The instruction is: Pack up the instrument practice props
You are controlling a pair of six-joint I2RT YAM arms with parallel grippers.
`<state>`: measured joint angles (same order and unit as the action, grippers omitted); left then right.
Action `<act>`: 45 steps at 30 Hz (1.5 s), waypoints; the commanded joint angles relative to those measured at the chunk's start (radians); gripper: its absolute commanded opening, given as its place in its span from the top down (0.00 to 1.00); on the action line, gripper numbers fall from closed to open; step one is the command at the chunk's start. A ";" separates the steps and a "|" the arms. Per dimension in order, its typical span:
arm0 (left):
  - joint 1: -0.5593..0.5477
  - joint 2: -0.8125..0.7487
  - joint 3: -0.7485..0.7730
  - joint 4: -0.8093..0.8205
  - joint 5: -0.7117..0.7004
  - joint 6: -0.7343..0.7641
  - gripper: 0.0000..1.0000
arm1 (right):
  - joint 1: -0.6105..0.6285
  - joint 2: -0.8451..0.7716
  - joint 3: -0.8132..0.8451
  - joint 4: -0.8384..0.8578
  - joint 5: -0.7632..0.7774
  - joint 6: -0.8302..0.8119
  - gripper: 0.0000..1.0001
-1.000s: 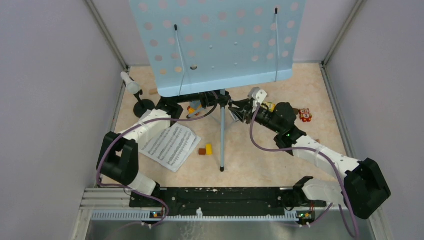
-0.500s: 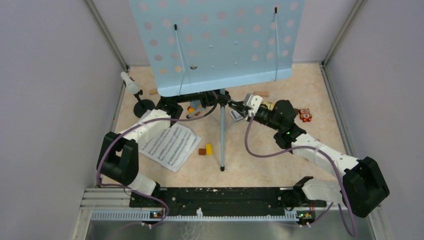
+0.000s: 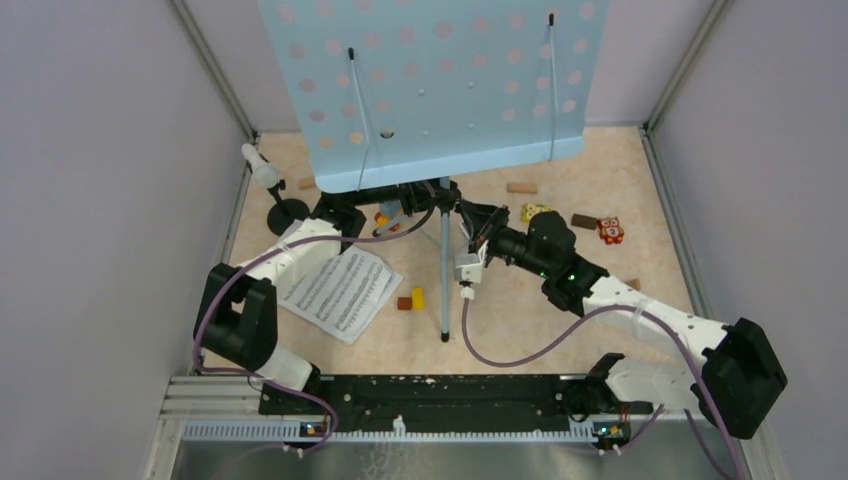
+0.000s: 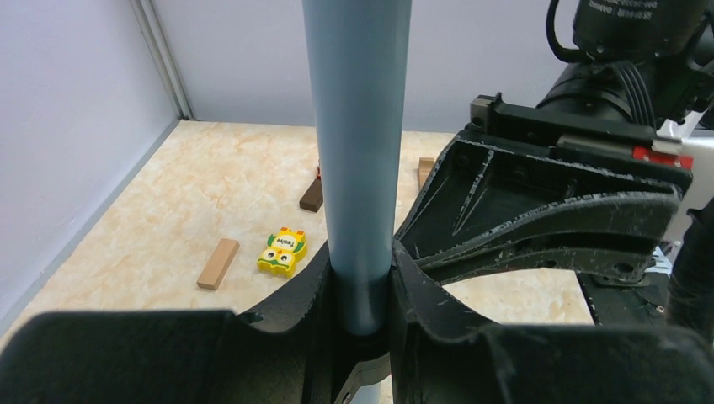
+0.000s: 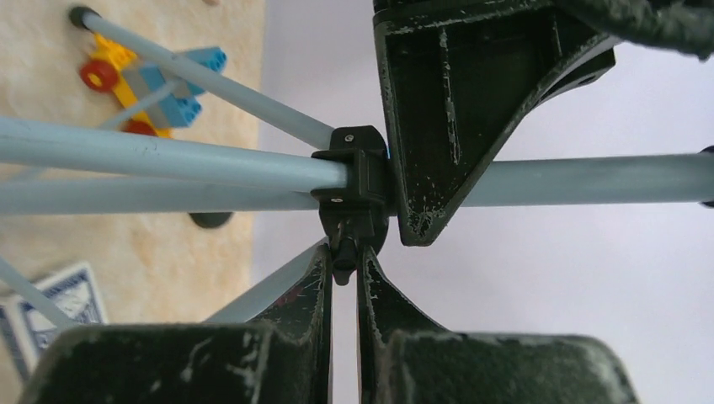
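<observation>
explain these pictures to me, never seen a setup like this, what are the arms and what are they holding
Two robot arms are bolted to a table. One picture looks down from above; the other two come from cameras on each wrist. The left gripper clamps the pole of a light-blue music stand. The right gripper is shut on the black collar where the legs join. Lying around are a sheet-music page, a white toy microphone on a black holder, and small wooden blocks.
</observation>
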<state>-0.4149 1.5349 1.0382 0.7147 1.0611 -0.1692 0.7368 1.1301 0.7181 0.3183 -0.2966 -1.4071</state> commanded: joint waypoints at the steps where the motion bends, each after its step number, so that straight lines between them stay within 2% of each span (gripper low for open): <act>1: 0.030 0.060 -0.016 -0.104 -0.093 0.051 1.00 | 0.031 0.001 -0.071 0.017 0.173 -0.174 0.94; 3: 0.032 0.059 -0.016 -0.104 -0.091 0.049 1.00 | 0.032 -0.025 -0.066 0.044 0.191 -0.060 0.78; 5: 0.035 0.059 -0.016 -0.103 -0.094 0.050 1.00 | 0.031 -0.071 -0.057 0.047 0.195 0.120 0.55; 8: 0.039 0.060 -0.019 -0.100 -0.096 0.046 0.91 | 0.031 -0.167 -0.073 0.054 0.208 0.437 0.41; 12: 0.042 0.056 -0.030 -0.074 -0.100 0.034 0.67 | 0.032 -0.279 -0.177 0.107 0.240 0.877 0.39; 15: 0.046 0.040 -0.047 -0.042 -0.109 0.012 0.46 | 0.031 -0.329 -0.238 0.101 0.339 1.181 0.38; 18: 0.048 0.019 -0.057 -0.034 -0.125 0.009 0.30 | 0.032 -0.357 -0.253 0.044 0.398 1.387 0.42; 21: 0.049 -0.014 -0.069 -0.026 -0.136 0.006 0.05 | 0.031 -0.390 -0.258 -0.028 0.482 1.579 0.43; 22: 0.049 -0.028 -0.075 -0.021 -0.140 0.004 0.02 | 0.032 -0.398 -0.253 -0.061 0.503 1.622 0.44; 25: 0.049 -0.073 -0.111 -0.003 -0.156 0.005 0.01 | 0.031 -0.406 -0.230 -0.151 0.505 1.705 0.44; 32: 0.049 -0.188 -0.206 0.004 -0.200 0.076 0.01 | 0.032 -0.369 -0.179 -0.257 0.397 1.783 0.44; 36: 0.049 -0.248 -0.235 -0.029 -0.196 0.086 0.01 | 0.031 -0.349 -0.181 -0.188 0.316 1.793 0.44; 40: 0.049 -0.310 -0.313 -0.073 -0.214 0.140 0.01 | 0.033 -0.298 -0.192 -0.045 0.167 1.789 0.44; 45: 0.049 -0.383 -0.388 -0.148 -0.339 0.249 0.01 | 0.068 -0.180 -0.139 0.034 0.250 1.800 0.44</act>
<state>-0.3691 1.2110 0.6918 0.6224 0.8219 -0.0315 0.7742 0.8768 0.4961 0.2237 -0.0544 0.3717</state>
